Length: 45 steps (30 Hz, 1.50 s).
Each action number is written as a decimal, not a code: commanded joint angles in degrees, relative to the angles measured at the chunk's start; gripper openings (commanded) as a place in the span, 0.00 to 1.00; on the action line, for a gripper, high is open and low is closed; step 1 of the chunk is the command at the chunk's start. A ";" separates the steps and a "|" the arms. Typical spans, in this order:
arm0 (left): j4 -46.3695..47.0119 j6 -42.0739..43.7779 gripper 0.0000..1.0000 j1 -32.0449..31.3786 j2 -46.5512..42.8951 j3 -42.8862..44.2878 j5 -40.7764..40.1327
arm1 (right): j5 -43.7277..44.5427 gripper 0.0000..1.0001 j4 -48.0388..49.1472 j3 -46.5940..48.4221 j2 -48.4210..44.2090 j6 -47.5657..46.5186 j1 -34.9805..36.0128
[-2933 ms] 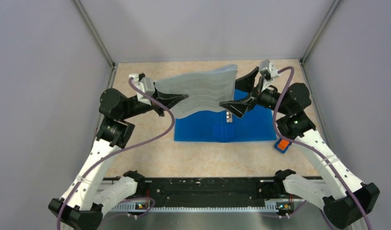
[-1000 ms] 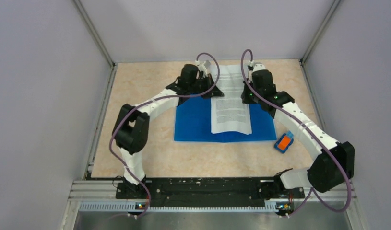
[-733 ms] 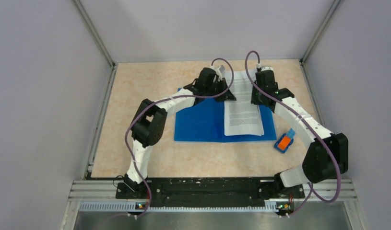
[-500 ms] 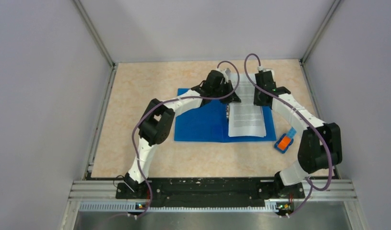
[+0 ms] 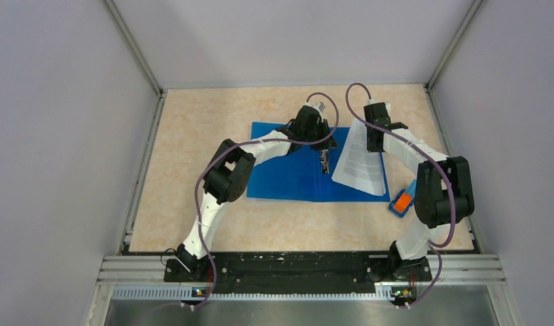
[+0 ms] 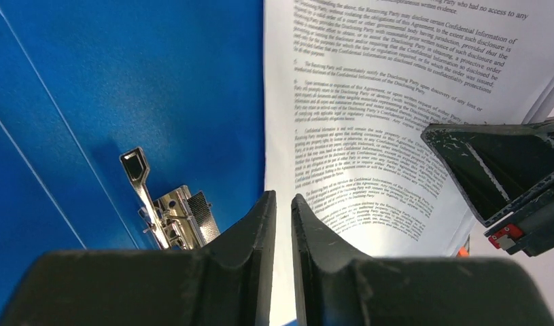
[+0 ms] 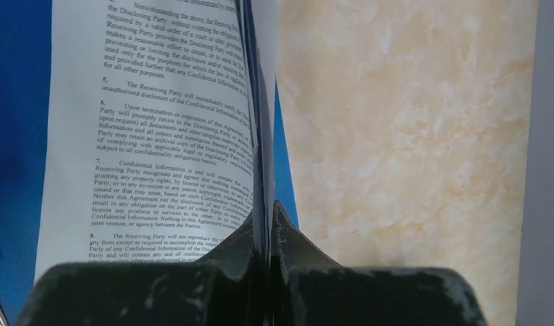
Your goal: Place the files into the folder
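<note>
The blue folder (image 5: 287, 176) lies open on the table, its metal clip (image 5: 324, 161) at the spine. The files (image 5: 361, 166), white printed sheets, rest tilted over the folder's right half, their right edge lifted. My right gripper (image 5: 376, 142) is shut on that edge; in the right wrist view the files (image 7: 145, 136) run straight into my right gripper (image 7: 268, 212). My left gripper (image 5: 326, 139) hovers by the sheets' left edge; in its wrist view my left gripper (image 6: 283, 200) stands narrowly open, nothing pinched, above the files (image 6: 383, 102), beside the clip (image 6: 172, 214) and folder (image 6: 124, 81).
A small orange-and-blue object (image 5: 402, 201) lies on the table just right of the folder's near right corner, close to the right arm. Grey walls enclose the beige table (image 5: 192, 136) on three sides. The right gripper's dark finger (image 6: 498, 163) shows in the left wrist view.
Both grippers carried the sheets rightward from the folder's middle to its right half, baring the clip. The left jaws, shut on the sheets before, have parted slightly. The right has closed.
</note>
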 commanded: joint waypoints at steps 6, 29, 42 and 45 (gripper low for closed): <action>0.22 6.15 0.24 0.50 -3.97 -0.62 -6.32 | -3.76 0.00 5.50 -0.06 4.18 -1.05 -0.49; -12.41 19.16 0.37 0.40 -8.59 -4.52 -22.16 | -13.75 0.00 6.67 1.48 7.72 -3.67 3.16; -21.15 18.64 0.29 0.50 -16.31 -13.65 -27.11 | -15.59 0.00 5.42 1.24 5.33 -6.84 12.44; -21.41 18.38 0.29 0.78 -20.24 -18.95 -27.81 | -16.17 0.00 4.39 0.56 3.80 -6.74 14.51</action>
